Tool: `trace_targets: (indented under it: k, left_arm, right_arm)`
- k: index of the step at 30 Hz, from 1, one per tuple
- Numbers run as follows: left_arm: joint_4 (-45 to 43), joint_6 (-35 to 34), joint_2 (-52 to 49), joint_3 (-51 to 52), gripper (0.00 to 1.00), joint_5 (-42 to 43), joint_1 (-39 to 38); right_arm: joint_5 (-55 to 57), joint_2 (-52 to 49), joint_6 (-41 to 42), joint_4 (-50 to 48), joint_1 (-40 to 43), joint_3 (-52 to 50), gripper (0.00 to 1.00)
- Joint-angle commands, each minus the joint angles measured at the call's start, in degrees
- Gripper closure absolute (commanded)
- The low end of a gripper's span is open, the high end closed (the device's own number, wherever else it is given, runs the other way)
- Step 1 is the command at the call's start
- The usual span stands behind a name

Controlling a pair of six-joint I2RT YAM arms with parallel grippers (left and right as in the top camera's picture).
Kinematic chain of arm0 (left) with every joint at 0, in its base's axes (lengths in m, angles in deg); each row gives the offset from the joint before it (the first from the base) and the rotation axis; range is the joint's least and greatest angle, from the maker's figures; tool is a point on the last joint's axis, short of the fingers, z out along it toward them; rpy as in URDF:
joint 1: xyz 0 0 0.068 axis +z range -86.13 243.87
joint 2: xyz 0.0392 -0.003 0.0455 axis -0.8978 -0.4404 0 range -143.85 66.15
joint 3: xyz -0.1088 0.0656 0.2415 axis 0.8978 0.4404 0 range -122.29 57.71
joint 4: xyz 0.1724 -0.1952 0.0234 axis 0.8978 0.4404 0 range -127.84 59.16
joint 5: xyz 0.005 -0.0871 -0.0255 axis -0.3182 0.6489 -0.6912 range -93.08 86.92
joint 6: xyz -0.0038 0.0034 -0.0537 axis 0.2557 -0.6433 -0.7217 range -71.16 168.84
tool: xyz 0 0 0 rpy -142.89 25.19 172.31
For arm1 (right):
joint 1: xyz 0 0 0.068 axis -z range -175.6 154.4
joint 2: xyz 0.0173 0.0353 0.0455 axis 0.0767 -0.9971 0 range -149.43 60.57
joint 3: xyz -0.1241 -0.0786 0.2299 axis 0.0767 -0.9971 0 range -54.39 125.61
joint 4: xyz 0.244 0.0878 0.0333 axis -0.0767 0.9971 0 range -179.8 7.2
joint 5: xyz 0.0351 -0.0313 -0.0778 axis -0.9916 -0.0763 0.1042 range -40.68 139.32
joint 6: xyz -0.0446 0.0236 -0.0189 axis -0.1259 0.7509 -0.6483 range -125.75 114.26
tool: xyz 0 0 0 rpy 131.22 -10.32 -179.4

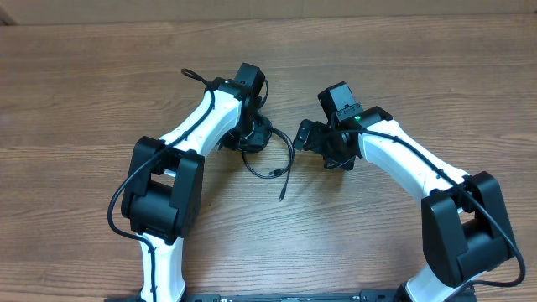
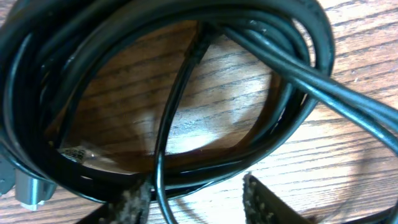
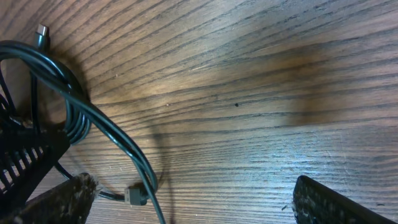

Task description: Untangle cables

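The cables lie as a loose black coil in the middle of the wooden table, with one free plug end trailing toward the front. My left gripper is right above the coil. In the left wrist view the coil fills the frame, and the left gripper is open with one thin strand running beside its left finger. My right gripper is just right of the coil. In the right wrist view it is wide open and empty, with cable strands and a small plug near its left finger.
The wooden table stretches around both arms. Thicker black wires run along the left arm and the right arm. A silvery plug tip shows at the upper left of the right wrist view.
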Motion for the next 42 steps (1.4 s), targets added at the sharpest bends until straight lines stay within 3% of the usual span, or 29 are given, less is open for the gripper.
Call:
trace_targets:
  k: [1,15,42]
  left_arm:
    - [0.2,-0.3,-1.0,0.3,0.47,-0.2,0.3]
    - [0.2,-0.3,-1.0,0.3,0.40,-0.2,0.3]
    - [0.1,-0.3,-1.0,0.4,0.37,-0.2,0.3]
  right_arm:
    - [0.6,0.1,0.4,-0.3,-0.2,-0.2,0.00]
    - [0.6,0.1,0.4,-0.3,-0.2,-0.2,0.00]
    - [0.6,0.1,0.4,-0.3,-0.2,-0.2,0.00]
